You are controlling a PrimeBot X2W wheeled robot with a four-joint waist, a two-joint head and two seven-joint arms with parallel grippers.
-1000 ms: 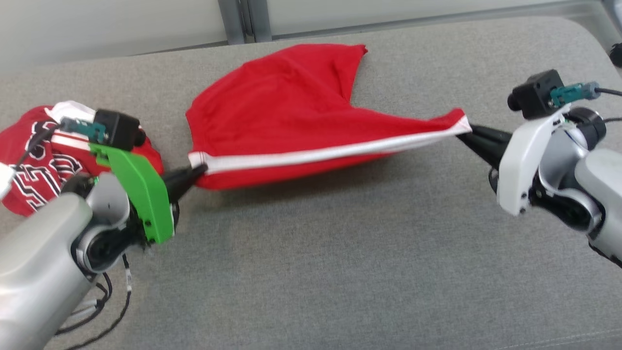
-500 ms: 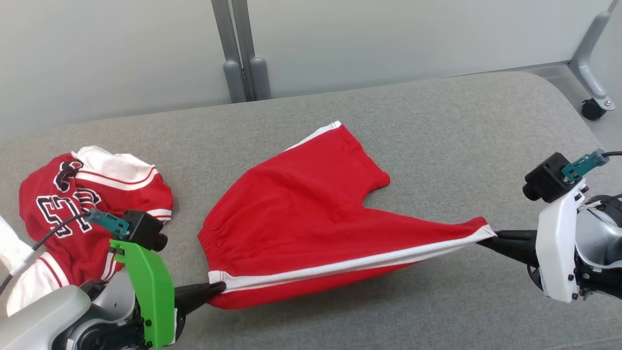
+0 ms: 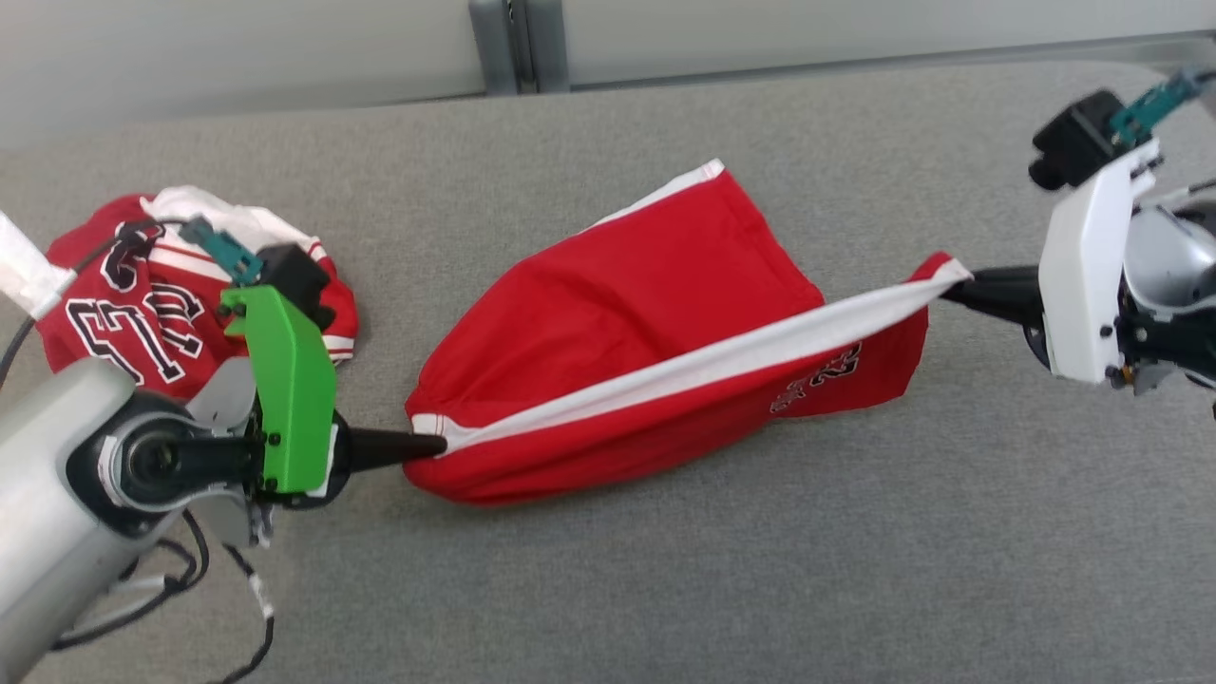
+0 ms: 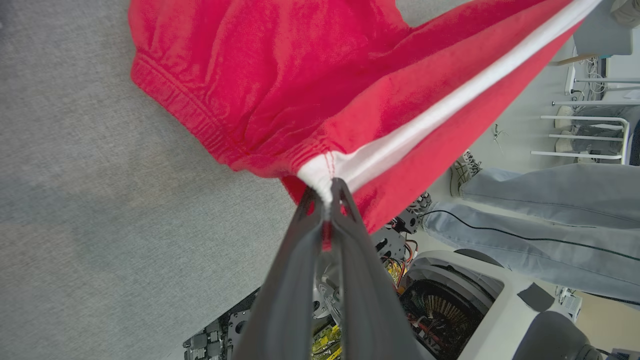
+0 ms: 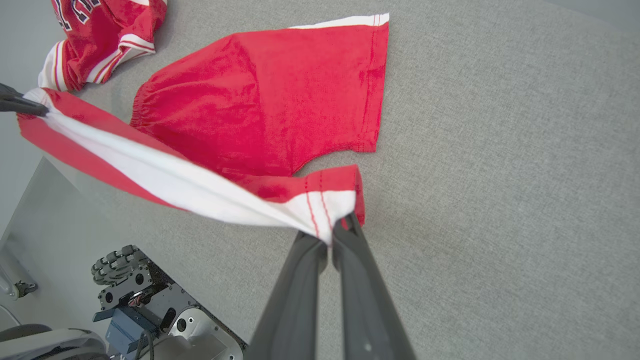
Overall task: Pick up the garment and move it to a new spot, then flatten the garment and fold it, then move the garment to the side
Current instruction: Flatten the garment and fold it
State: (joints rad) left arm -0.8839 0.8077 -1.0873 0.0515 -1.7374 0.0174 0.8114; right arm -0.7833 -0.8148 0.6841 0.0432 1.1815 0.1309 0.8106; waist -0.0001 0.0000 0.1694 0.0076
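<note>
A pair of red shorts [image 3: 646,313] with a white side stripe is the garment I hold, stretched between both grippers above the grey cushion [image 3: 665,589]. My left gripper [image 3: 439,445] is shut on the waistband end of the stripe [image 4: 327,192]. My right gripper [image 3: 950,283] is shut on the hem end [image 5: 336,227]. The near leg hangs from the taut stripe and shows a small print, while the far leg [image 5: 280,90] lies flat. A red jersey T-shirt [image 3: 123,304] with white sleeves and black numbers lies crumpled to the left, behind my left wrist.
The cushion's front edge runs well clear of my left gripper [image 4: 225,310]. A person's legs in jeans [image 4: 525,200] stand beside the robot's base. A grey partition post [image 3: 518,43] rises behind the cushion. Open cushion lies in front and to the right.
The camera has shifted. My right gripper has risen with the hem, so the stripe slopes upward and the near leg hangs with its print showing. Both grips stay shut.
</note>
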